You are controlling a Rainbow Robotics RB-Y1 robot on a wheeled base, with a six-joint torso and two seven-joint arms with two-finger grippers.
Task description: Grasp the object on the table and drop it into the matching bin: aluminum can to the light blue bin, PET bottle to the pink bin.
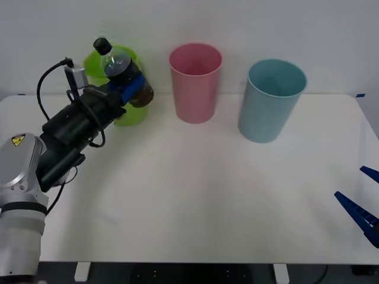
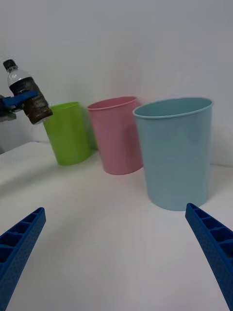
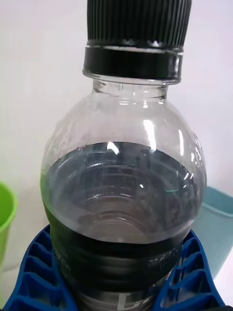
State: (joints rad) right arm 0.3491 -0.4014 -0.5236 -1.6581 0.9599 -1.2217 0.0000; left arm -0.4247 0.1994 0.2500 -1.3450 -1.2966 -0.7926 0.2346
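PET bottle (image 1: 121,76) held aloft, tilted, clamped round its labelled lower half by the left gripper (image 1: 131,86) fingers (image 3: 34,272), above the lime green bin (image 1: 127,112), left of pink bin (image 1: 195,83) and light blue bin (image 1: 270,100) on the bench (image 1: 201,195); right gripper (image 2: 116,252) raised at the bench's right edge, fingers spread apart.

The PET bottle (image 1: 121,72) hides part of the lime green bin (image 1: 131,112).
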